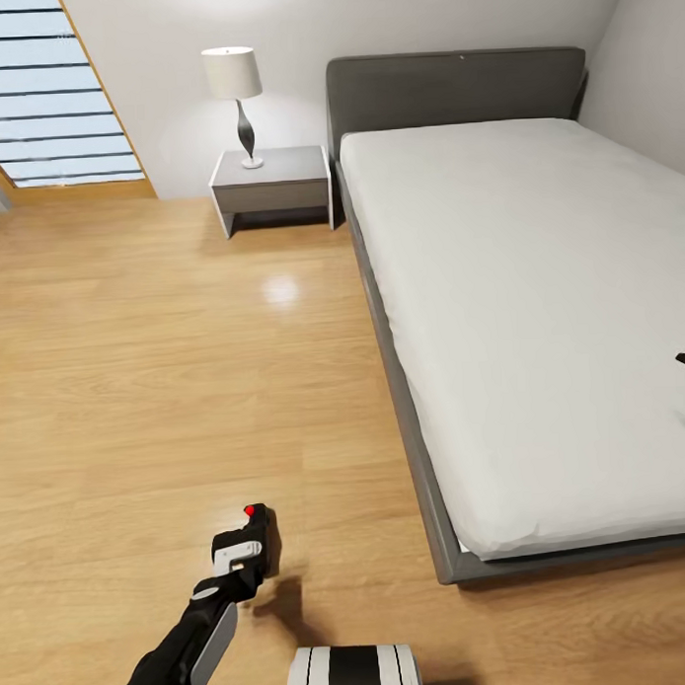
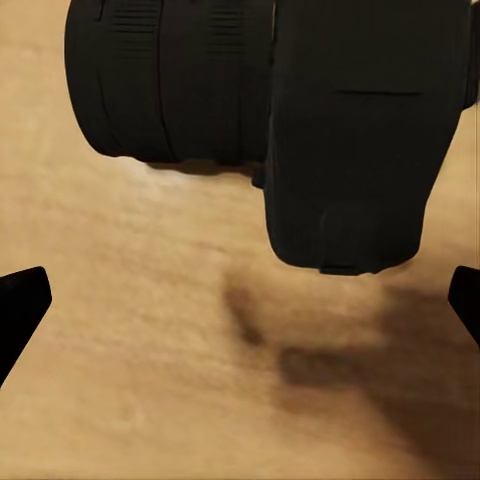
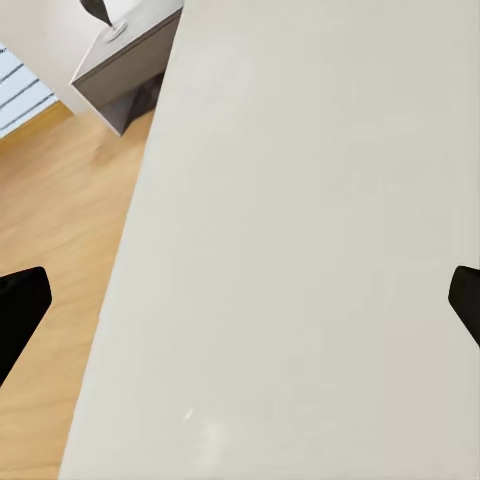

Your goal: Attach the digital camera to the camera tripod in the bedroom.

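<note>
Bedroom scene: grey bed (image 1: pixel 373 90) with white mattress (image 1: pixel 519 307) at right, light wood floor (image 1: pixel 166 368) at left. Grey nightstand (image 1: pixel 273 182) against the far wall beside the headboard, carrying a white-shaded lamp (image 1: pixel 233 99). Slatted window (image 1: pixel 52 96) in the far left corner.

Left pincer (image 1: pixel 252 528) low over the floor, in the head view dark against its own shadow, fingers hard to separate. In the left wrist view, finger tips (image 2: pixel 20 305) far apart at both edges, digital camera (image 2: pixel 280 120) between them, lens barrel sideways, floor beneath. Contact with the camera not visible: grip cannot be told.

Right pincer (image 3: pixel 240 310) over the mattress, finger tips spread wide, nothing between them.
</note>
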Motion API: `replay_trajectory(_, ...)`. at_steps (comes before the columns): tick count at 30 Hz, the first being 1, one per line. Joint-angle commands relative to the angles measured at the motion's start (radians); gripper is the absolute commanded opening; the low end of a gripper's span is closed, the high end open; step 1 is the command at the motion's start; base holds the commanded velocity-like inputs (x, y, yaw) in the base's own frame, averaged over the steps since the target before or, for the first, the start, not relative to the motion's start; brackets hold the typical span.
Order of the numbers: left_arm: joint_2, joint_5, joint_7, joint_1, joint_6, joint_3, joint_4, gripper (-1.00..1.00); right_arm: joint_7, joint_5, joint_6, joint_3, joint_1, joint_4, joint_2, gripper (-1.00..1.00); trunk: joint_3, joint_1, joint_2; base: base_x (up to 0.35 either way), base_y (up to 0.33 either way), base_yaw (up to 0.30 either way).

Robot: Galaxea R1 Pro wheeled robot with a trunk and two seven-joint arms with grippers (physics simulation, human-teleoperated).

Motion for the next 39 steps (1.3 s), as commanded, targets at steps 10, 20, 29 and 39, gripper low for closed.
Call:
replay_trajectory(10, 0.001, 0.009, 0.010, 0.000, 0.003, -0.005, -0.010, 1.00, 0.011, 0.003, 0.005, -0.003, -0.001, -0.001, -0.002, 1.00, -0.001, 0.000, 0.000, 0.000, 0.000, 0.000)
replay_trajectory(20, -0.005, 0.011, 0.016, 0.000, 0.007, -0.006, -0.015, 1.00, 0.015, 0.003, 0.004, 0.002, -0.001, -0.002, 0.001, 1.00, -0.001, 0.000, 0.000, 0.000, 0.000, 0.000)
replay_trajectory(29, -0.013, 0.012, 0.023, 0.000, 0.005, -0.007, -0.023, 1.00, 0.015, 0.003, 0.004, 0.000, -0.001, -0.001, 0.001, 1.00, -0.001, 0.000, 0.000, 0.000, 0.000, 0.000)
replay_trajectory(39, -0.014, 0.012, 0.025, 0.000, 0.005, -0.007, -0.042, 1.00, 0.015, 0.003, 0.005, -0.003, -0.001, -0.001, 0.000, 1.00, -0.001, 0.000, 0.000, 0.000, 0.000, 0.000)
